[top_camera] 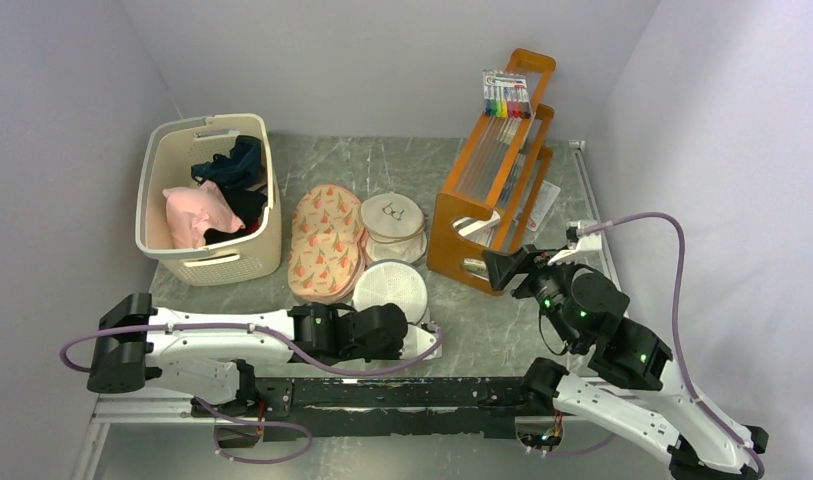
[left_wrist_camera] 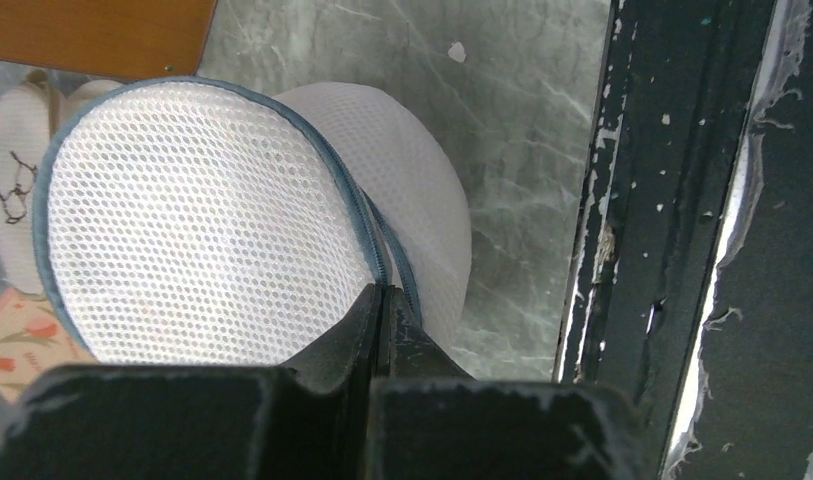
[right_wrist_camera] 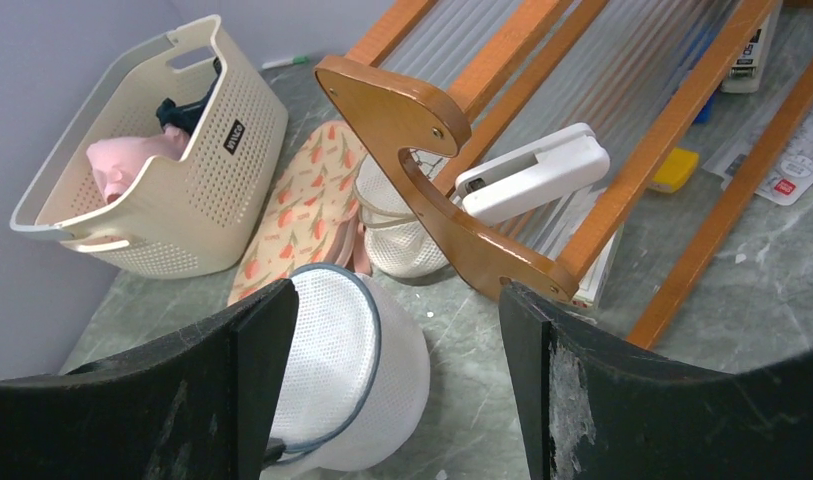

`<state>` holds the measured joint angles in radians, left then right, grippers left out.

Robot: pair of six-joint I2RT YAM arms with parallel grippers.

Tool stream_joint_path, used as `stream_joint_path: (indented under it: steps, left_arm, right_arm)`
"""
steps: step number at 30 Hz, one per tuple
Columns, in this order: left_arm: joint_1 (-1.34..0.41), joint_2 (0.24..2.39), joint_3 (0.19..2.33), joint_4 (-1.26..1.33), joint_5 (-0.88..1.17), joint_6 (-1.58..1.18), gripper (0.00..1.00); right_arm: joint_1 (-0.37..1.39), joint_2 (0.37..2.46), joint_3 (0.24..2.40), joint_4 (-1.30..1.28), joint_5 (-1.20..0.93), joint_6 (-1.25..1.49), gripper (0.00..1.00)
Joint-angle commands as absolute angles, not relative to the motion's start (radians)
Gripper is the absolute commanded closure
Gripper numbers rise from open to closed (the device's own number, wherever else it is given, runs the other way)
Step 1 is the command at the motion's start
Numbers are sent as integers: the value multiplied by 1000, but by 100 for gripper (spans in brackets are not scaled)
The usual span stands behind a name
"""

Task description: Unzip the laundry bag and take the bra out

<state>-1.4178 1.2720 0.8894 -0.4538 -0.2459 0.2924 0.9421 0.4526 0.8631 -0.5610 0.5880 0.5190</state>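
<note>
The laundry bag (top_camera: 390,288), a round white mesh dome with a grey-blue zipper rim, stands tilted on the marble table in front of the peach bags. It fills the left wrist view (left_wrist_camera: 202,230) and shows low in the right wrist view (right_wrist_camera: 342,360). My left gripper (top_camera: 410,325) (left_wrist_camera: 384,295) is shut, its fingertips pinched on the zipper rim at the bag's near edge; the pull itself is hidden. My right gripper (top_camera: 497,265) (right_wrist_camera: 397,300) is open and empty, held above the table to the right of the bag. No bra shows; the bag's contents are hidden.
A cream basket (top_camera: 207,200) of clothes stands back left. Peach patterned bags (top_camera: 325,240) and a beige bag with a glasses print (top_camera: 392,222) lie behind the laundry bag. An orange wooden rack (top_camera: 492,190) stands close to my right gripper. A black rail (top_camera: 382,390) runs along the near edge.
</note>
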Motion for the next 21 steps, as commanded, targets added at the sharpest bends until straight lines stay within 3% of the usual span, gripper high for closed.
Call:
stream_joint_path:
  steps: [1,5,13,18,21]
  left_arm:
    - [-1419,1277,844,-318,-211,226,93]
    - [-1412,1328,865,-295,-190,178,88]
    - [-1330,1302,949,-410,-116,108,32]
    - [-1301,1194,971,-355,-52,96,19]
    - [-1269,1160,978,-312,-31,75,17]
  right_arm:
    - [944,412,870,-581,600,532,26]
    - [944,421,875,-587,592,510,26]
    - [944,439,872,-564,576,500,26]
    - [943,430,868,-592,579,524,26]
    - [943,425,880,-612,586,522,26]
